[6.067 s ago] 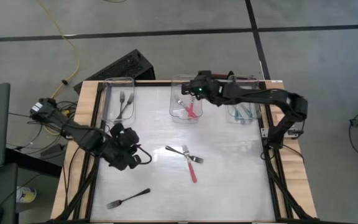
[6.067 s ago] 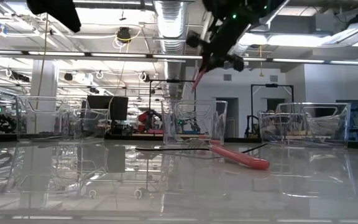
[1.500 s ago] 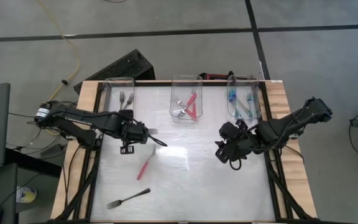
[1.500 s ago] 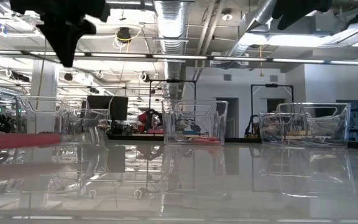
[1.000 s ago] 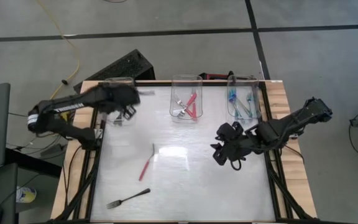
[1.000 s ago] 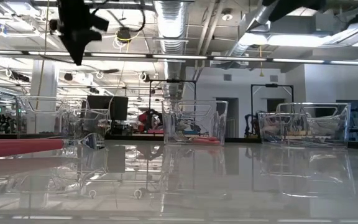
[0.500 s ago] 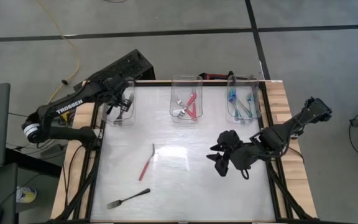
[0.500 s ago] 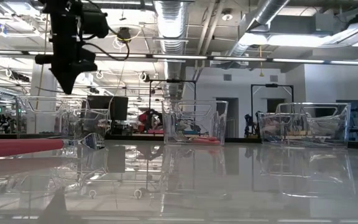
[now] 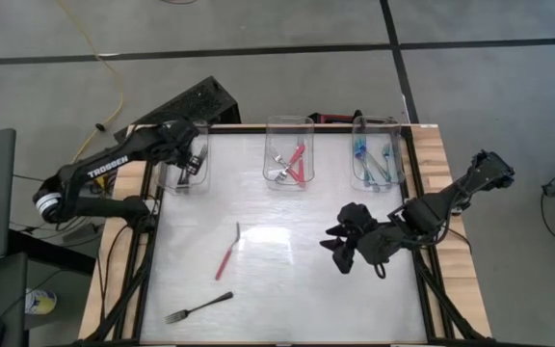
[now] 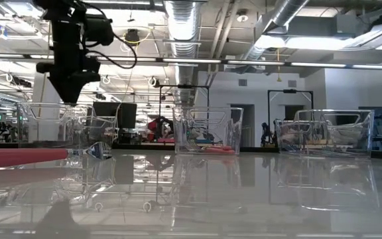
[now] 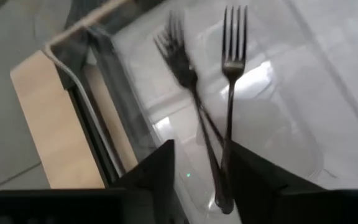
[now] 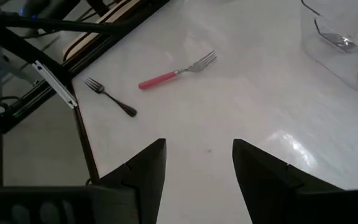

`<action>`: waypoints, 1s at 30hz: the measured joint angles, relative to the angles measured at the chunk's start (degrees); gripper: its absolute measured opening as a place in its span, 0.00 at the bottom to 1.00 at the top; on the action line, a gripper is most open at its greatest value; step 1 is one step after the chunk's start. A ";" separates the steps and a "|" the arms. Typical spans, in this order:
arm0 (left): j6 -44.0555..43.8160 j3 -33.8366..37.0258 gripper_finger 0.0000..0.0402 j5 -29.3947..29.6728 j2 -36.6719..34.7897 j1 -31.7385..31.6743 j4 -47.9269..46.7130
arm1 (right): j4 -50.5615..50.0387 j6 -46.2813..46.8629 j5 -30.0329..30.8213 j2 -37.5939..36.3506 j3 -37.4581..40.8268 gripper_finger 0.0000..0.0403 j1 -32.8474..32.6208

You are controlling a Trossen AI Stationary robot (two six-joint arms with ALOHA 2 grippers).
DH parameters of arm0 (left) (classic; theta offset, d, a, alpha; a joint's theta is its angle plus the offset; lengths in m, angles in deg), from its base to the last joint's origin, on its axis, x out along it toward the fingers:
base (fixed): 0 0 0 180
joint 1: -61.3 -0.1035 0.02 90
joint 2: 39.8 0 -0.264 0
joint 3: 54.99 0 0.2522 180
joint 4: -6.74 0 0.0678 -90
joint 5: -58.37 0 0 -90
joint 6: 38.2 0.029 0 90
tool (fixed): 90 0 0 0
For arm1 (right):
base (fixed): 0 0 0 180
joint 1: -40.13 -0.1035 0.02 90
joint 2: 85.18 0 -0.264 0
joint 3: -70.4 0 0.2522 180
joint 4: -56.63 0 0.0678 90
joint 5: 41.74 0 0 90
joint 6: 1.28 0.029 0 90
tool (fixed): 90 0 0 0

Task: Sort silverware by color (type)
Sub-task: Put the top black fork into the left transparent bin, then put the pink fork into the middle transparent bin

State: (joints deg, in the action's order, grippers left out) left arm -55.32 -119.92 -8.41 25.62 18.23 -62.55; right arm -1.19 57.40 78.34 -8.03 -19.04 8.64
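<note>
The tabletop (image 9: 287,280) is a pale, glossy white sheet framed by a light wood border and dark rails, and it mirrors the ceiling lights as bright patches. Around it lies grey concrete floor crossed by dark lines, with a yellow cable (image 9: 104,58) trailing at the far left. In the low view the room behind shows exposed ducts, strip lights and white pillars.

Three clear plastic bins stand in a row along the far edge. The left bin (image 9: 185,181) holds dark grey forks (image 11: 229,93), two of them crossing at the handles in the left wrist view. The middle bin (image 9: 288,123) holds red-handled forks (image 9: 297,159), and the right bin (image 9: 375,123) holds teal-handled forks (image 9: 372,164).

The left gripper (image 9: 189,152) hangs over the left bin, its fingers parted with nothing between them. The right gripper (image 9: 340,246) hovers over the right-centre of the tabletop, well apart from any fork, its fingers spread wide and empty.

Two forks remain loose on the surface. A red-handled fork (image 9: 226,253) lies left of centre, tines pointing toward the far side. A dark grey fork (image 9: 198,307) lies near the front left corner, tines to the left. In the low view the red handle (image 10: 22,158) runs along the left edge, close to the camera.
</note>
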 joint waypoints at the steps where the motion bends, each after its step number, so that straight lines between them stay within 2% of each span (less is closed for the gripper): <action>1: 0.35 -0.42 0.33 -0.08 -0.25 0.00 0.07 | 0.01 0.53 0.01 0.01 0.00 0.52 0.01; 5: 3.39 -2.87 0.43 -2.29 -2.53 0.23 0.48 | -0.02 3.85 -0.01 0.95 -0.04 0.52 0.14; 6: 4.44 -3.38 0.45 -5.01 -3.44 0.54 1.34 | -0.43 4.81 -0.25 1.08 -0.02 0.52 0.03; 8: 5.92 -3.69 0.47 -14.12 -5.99 1.68 4.36 | -0.53 6.94 -2.58 0.98 0.00 0.52 -0.31; 10: 4.63 -3.69 0.48 -23.57 -8.43 4.07 7.25 | -0.28 9.04 -7.75 0.80 -0.04 0.52 -0.36; 12: 0.99 -3.71 0.48 -28.94 -9.98 8.68 10.36 | -0.51 10.28 -12.67 0.36 -0.02 0.52 -1.61; 13: -0.84 -3.71 0.47 -29.64 -10.40 11.74 11.62 | -0.62 10.24 -13.46 -0.16 0.00 0.52 -2.65; 15: -5.20 -3.71 0.46 -29.08 -10.77 19.34 13.87 | -0.61 8.70 -12.53 -1.19 -0.03 0.52 -5.08; 17: -9.51 -3.71 0.45 -25.84 -10.59 27.69 15.01 | -0.98 6.58 -9.72 -1.40 -0.09 0.52 -8.04; 21: -19.98 -3.71 0.43 -13.15 -7.33 44.50 14.49 | -2.01 2.40 -2.94 0.06 -0.02 0.52 -13.03; 24: -31.69 -3.71 0.42 -5.55 -3.63 54.67 14.67 | -2.71 0.96 -2.20 1.84 -0.02 0.52 -15.83; 27: -40.55 -3.71 0.42 -3.36 1.44 61.79 15.46 | -2.65 -0.25 -2.99 3.49 -0.02 0.52 -18.21; 30: -48.36 -3.71 0.42 -3.82 7.14 66.72 15.50 | -2.46 0.08 -2.99 4.85 -0.02 0.52 -20.23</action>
State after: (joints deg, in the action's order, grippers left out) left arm -103.67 -123.63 -12.23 32.76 84.95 -47.06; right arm -3.66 57.49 75.35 -3.19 -19.06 -11.59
